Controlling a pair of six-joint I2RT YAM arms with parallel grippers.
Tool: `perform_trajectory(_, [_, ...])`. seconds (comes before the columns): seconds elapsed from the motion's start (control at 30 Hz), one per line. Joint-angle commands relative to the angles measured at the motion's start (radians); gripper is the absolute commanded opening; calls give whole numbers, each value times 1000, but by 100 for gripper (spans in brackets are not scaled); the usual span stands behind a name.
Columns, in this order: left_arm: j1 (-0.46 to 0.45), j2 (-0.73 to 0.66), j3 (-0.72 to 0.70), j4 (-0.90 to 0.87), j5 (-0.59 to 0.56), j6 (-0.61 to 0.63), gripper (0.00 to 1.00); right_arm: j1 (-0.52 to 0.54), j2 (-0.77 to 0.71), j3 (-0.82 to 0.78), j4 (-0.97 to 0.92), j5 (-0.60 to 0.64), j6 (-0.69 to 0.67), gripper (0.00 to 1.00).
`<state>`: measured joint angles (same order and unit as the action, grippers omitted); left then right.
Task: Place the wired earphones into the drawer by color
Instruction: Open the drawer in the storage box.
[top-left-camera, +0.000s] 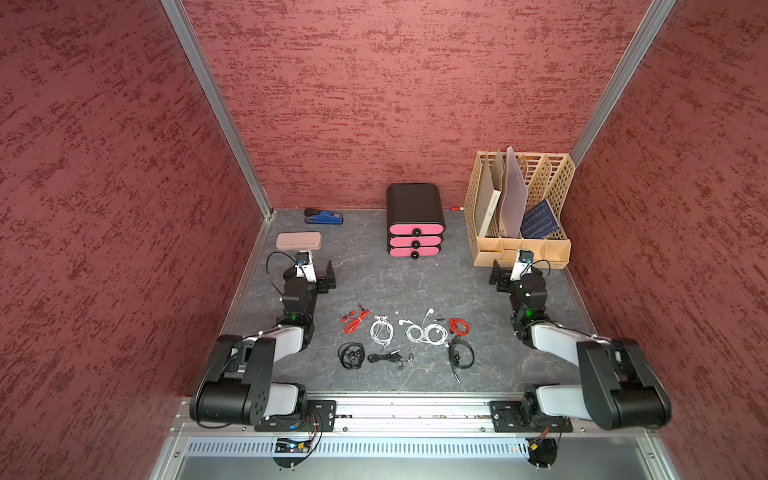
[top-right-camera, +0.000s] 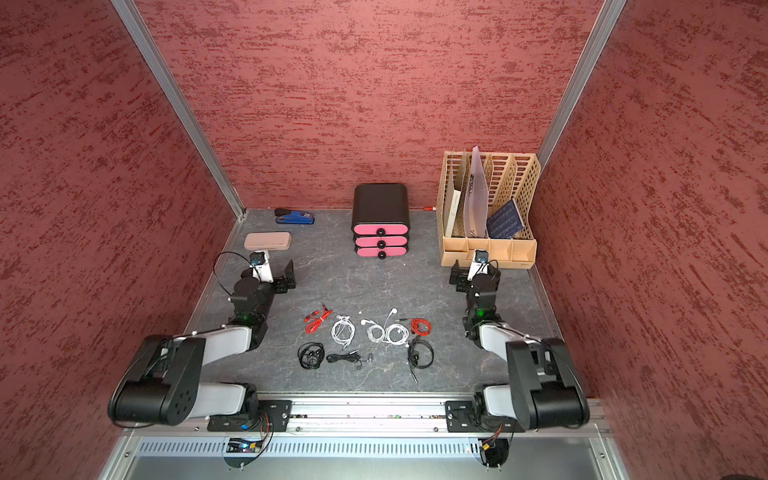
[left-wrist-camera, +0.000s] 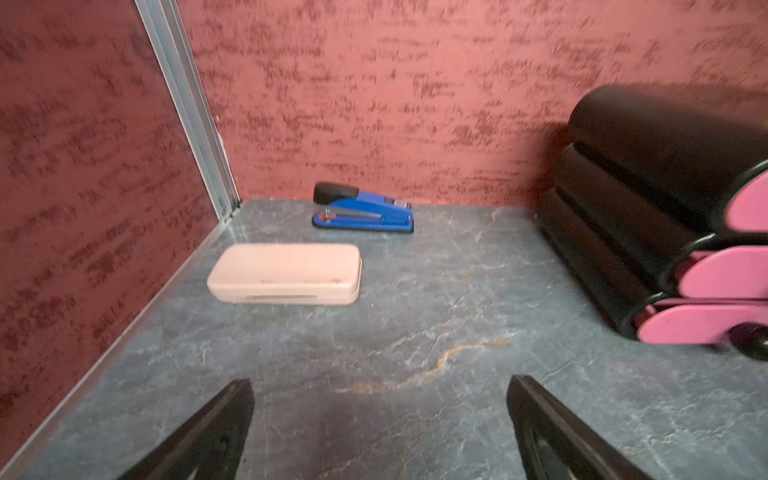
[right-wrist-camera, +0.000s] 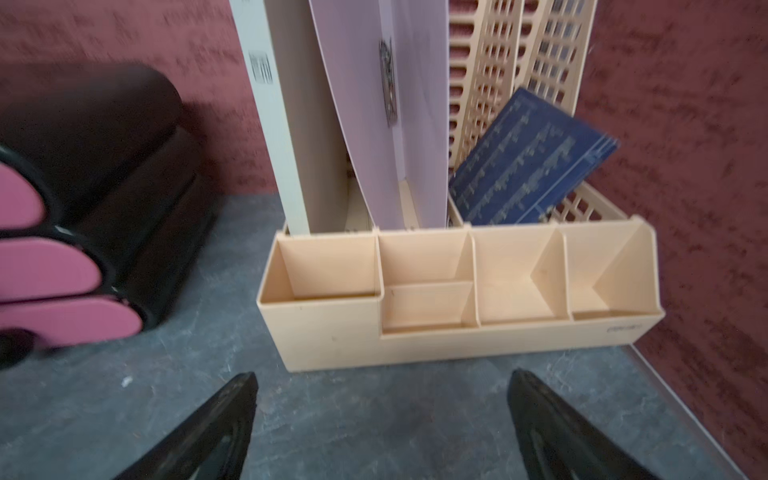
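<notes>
Item 1 — wired earphones (top-left-camera: 381, 332): eight coiled bundles loose on the table (top-left-camera: 415, 286) at 6 o'clock from its centre, reds and whites in the far row (a red at each end), blacks in the near row. Item 2 — drawer unit (top-left-camera: 414, 228) at 12 o'clock, three pink fronts with black knobs. I read the left gripper (left-wrist-camera: 380, 379) at 9 o'clock, the right gripper (right-wrist-camera: 382, 372) at 3 o'clock: both spread wide, empty, well apart from the earphones.
</notes>
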<state>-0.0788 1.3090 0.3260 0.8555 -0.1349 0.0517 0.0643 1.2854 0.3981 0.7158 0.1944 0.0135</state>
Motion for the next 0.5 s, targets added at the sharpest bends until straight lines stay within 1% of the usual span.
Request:
perform_trajectory(0.0, [-12,-122,9,-113,-53,-8,100,-4,-127,78,-247,12,107,98])
perform_trajectory(0.07, [-9,-225,23,-203,-55,-74,100,-5,-197,153,-439,-7,175,98])
perform_trajectory(0.13, [5,-322,43,-313,-64,-174,100,-4,-237,237,-626,-36,238,98])
perform_trajectory(0.2, [25,-413,65,-446,-59,-284,100,-4,-254,314,-768,-124,268,98])
perform_trajectory(0.23, [44,-459,76,-516,-49,-351,100,-5,-257,342,-818,-191,265,99])
perform_trajectory(0.27, [60,-498,88,-580,-19,-397,100,-5,-257,360,-843,-276,256,98])
perform_trajectory(0.33, [85,-557,100,-646,73,-420,100,-4,-251,380,-867,-406,262,98])
perform_trajectory(0.47, [101,-614,109,-701,251,-470,100,6,-215,405,-889,-546,347,98])
